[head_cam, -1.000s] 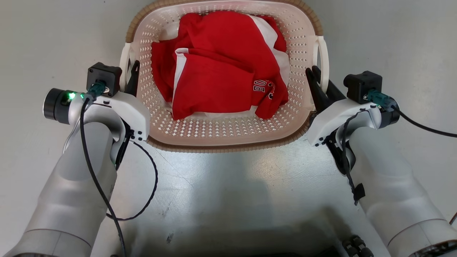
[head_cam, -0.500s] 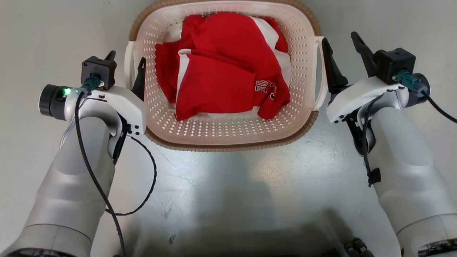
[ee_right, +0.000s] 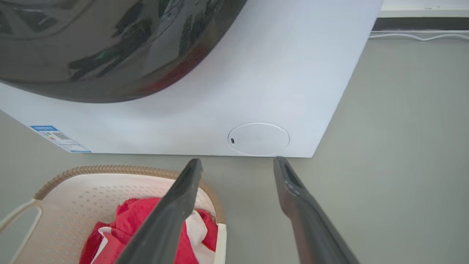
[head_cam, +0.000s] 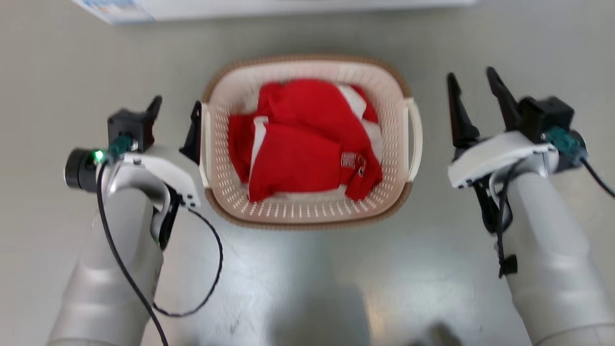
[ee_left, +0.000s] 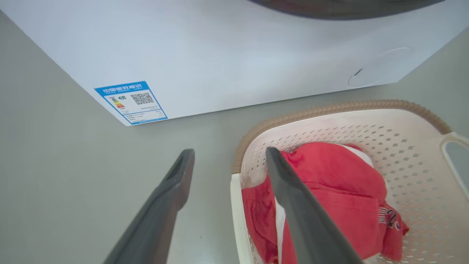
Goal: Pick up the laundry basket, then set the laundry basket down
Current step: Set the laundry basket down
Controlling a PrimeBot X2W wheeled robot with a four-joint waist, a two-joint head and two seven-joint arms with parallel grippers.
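The laundry basket (head_cam: 307,222) stands on the grey floor, cream and perforated with a brown rim, and holds red and white clothes (head_cam: 298,158). My left gripper (head_cam: 175,115) is open beside the basket's left handle (head_cam: 205,144). In the left wrist view the left gripper (ee_left: 230,152) has one finger over the floor and the other over the basket (ee_left: 329,109), with nothing pinched. My right gripper (head_cam: 471,79) is open and stands clear to the right of the right handle (head_cam: 417,139). The right wrist view shows the right gripper (ee_right: 238,161) wide apart beside the basket (ee_right: 110,169).
A white washer (ee_left: 220,55) with a dark round door (ee_right: 110,44) stands just beyond the basket, and its lower edge (head_cam: 288,7) runs along the top of the head view. A white cable (ee_right: 421,36) lies along the wall to the right. Grey floor (head_cam: 307,288) surrounds the basket.
Both grippers have opened and let go of the basket's handles. The right one has drawn away to the right. The head camera has pulled back, so the basket looks smaller.
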